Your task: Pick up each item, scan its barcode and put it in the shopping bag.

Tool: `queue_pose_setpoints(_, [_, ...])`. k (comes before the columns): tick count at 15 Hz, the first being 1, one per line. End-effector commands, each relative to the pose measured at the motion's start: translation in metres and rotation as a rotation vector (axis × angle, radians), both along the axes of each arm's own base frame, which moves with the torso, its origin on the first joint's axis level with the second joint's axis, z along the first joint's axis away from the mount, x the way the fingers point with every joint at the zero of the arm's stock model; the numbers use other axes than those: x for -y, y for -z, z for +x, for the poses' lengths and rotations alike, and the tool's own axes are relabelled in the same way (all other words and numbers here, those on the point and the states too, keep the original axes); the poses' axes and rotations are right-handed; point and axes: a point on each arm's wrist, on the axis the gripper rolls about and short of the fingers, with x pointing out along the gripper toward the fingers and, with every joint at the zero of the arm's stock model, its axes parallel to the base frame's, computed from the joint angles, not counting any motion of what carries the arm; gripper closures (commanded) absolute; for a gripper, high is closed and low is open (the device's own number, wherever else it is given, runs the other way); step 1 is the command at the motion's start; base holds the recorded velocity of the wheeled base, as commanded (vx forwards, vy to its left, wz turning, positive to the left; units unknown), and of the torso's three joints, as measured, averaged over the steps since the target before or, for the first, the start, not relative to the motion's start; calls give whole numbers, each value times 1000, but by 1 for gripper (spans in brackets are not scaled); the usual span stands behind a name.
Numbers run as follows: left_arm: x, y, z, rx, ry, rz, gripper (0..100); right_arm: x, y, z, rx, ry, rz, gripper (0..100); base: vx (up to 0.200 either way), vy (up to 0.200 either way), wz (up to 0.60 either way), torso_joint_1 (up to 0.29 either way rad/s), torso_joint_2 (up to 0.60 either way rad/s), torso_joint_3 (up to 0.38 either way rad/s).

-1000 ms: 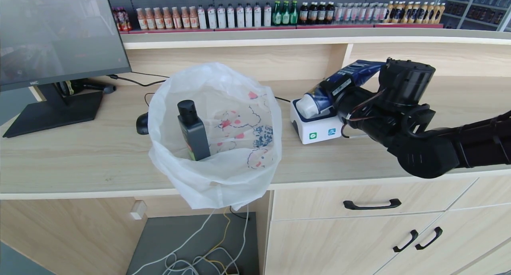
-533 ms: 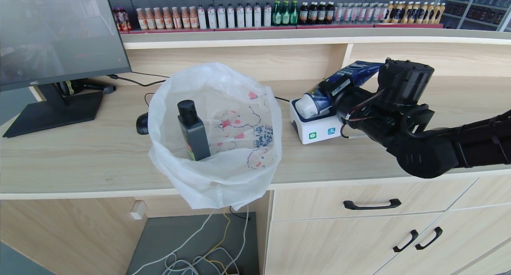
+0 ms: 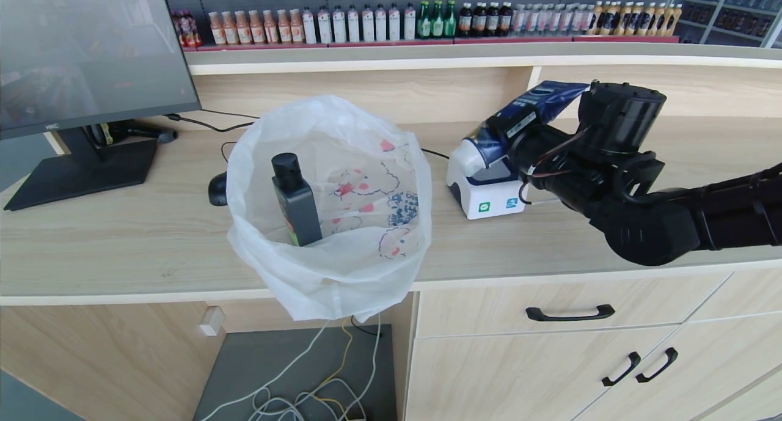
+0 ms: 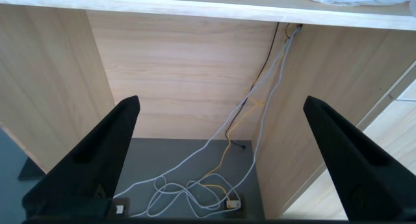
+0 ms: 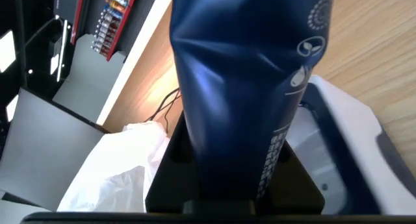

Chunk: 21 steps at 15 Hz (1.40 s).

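Note:
My right gripper (image 3: 530, 147) is shut on a dark blue tube (image 3: 519, 123) with a white cap (image 3: 467, 159). It holds the tube tilted, cap down, just above the white scanner box (image 3: 490, 200) on the counter. In the right wrist view the tube (image 5: 250, 74) hangs over the scanner (image 5: 344, 133). The white shopping bag (image 3: 342, 250) stands open at the counter's front edge, left of the scanner, with a black bottle (image 3: 296, 201) upright inside. My left gripper (image 4: 221, 104) is open below the counter with nothing between its fingers.
A monitor (image 3: 85, 48) on its stand sits at the counter's left, with a black mouse (image 3: 217, 189) behind the bag. A raised ledge and a shelf of bottles (image 3: 427, 21) run along the back. Drawers with black handles (image 3: 569, 314) and loose cables (image 3: 305, 396) lie under the counter.
My right gripper has risen slightly with the blue tube, which now sits a little higher over the scanner. The bag and bottle have not moved.

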Motion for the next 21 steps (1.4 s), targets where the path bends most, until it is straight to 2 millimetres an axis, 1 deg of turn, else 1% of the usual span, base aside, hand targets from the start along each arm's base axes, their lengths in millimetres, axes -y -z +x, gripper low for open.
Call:
queue_pose_setpoints(1, [0,0,0,0,0,0,0,1,-19,-10,52,-6,20,100,0,0,0,0,0,0])
queue_pose_setpoints(3, [0,0,0,0,0,0,0,3,-32,-21,63,-12,14,100,0,0,0,0,0,0])
queue_pose_setpoints(5, [0,0,0,0,0,0,0,2,-57,-44,124,-39,34,100,0,0,0,0,0,0])
queue_pose_setpoints(7, [0,0,0,0,0,0,0,-2,-66,-65,157,-57,-4,100,0,0,0,0,0,0])
queue_pose_setpoints(9, [0,0,0,0,0,0,0,-3,-66,-76,169,-62,-56,100,0,0,0,0,0,0])
queue_pose_setpoints(10, [0,0,0,0,0,0,0,0,-65,-89,182,-46,-113,100,0,0,0,0,0,0])
queue_pose_setpoints(12, [0,0,0,0,2,0,0,8,-59,-101,185,41,-209,100,0,0,0,0,0,0])
queue_pose_setpoints(13, [0,0,0,0,0,0,0,11,-52,-107,203,76,-255,100,0,0,0,0,0,0])
queue_pose_setpoints(14, [0,0,0,0,0,0,0,11,-48,-111,222,83,-275,100,0,0,0,0,0,0])
queue_pose_setpoints(15, [0,0,0,0,0,0,0,7,-34,-123,302,85,-363,100,0,0,0,0,0,0])
queue_pose_setpoints(16, [0,0,0,0,2,0,0,4,-25,-129,357,88,-416,100,0,0,0,0,0,0])
queue_pose_setpoints(18, [0,0,0,0,0,0,0,1,-15,-134,440,113,-492,100,0,0,0,0,0,0])
queue_pose_setpoints(20, [0,0,0,0,0,0,0,1,-17,-139,537,154,-557,100,0,0,0,0,0,0])
queue_pose_setpoints(21, [0,0,0,0,0,0,0,2,-15,-140,563,160,-595,100,0,0,0,0,0,0])
